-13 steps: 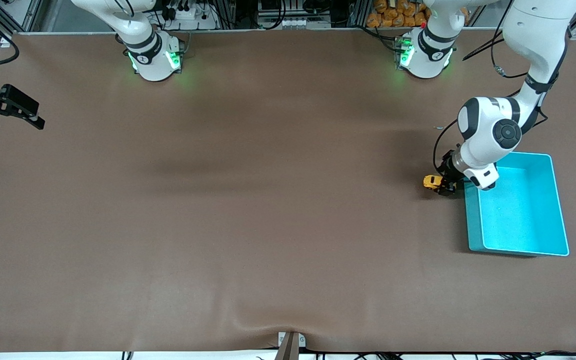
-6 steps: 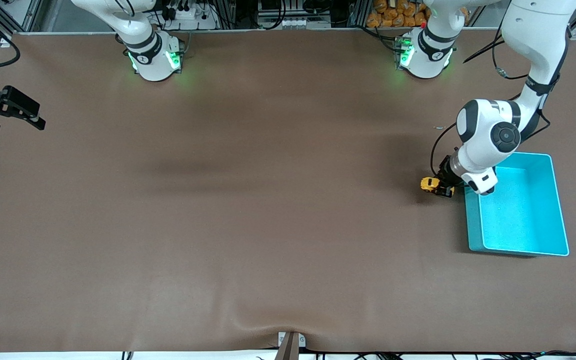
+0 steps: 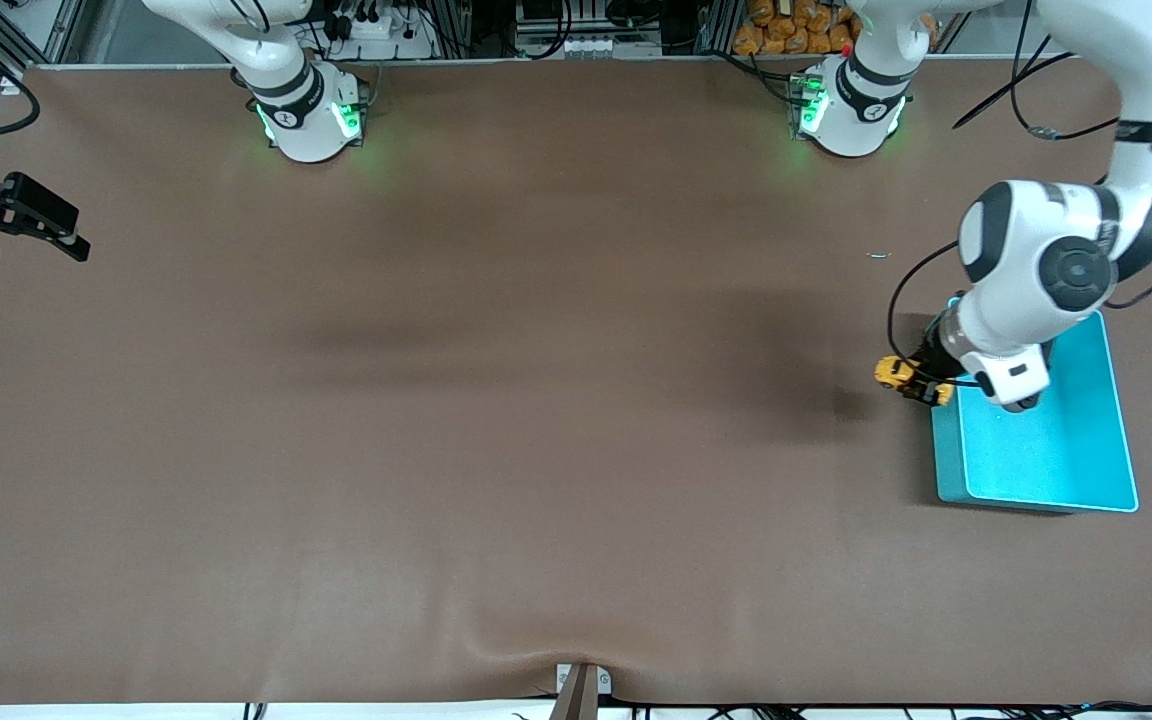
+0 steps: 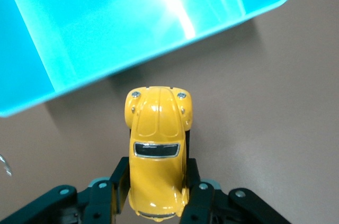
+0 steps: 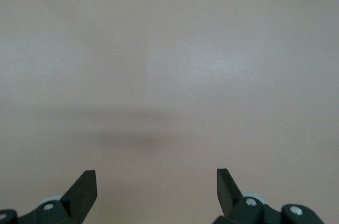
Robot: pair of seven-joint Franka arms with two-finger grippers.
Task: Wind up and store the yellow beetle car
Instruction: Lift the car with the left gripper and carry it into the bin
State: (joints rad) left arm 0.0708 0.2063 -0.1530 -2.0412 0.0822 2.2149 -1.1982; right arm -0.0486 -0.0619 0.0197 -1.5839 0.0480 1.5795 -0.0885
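Observation:
The yellow beetle car [image 3: 894, 373] is held in the air by my left gripper [image 3: 921, 385], just beside the teal bin [image 3: 1076, 470] at the left arm's end of the table. In the left wrist view the car [image 4: 157, 144] sits between the dark fingers [image 4: 117, 181], which are shut on its sides, nose toward the bin's rim [image 4: 159, 57]. My right gripper [image 3: 31, 225] waits at the right arm's end of the table, open and empty; in the right wrist view [image 5: 156, 181] it shows only bare table.
The brown table mat [image 3: 496, 400] spreads across the whole view. The bin's inside shows nothing in it. The arm bases [image 3: 311, 115] stand along the table's edge farthest from the front camera.
My left gripper has lifted the car off the table and carried it toward the teal bin. The right arm has not moved.

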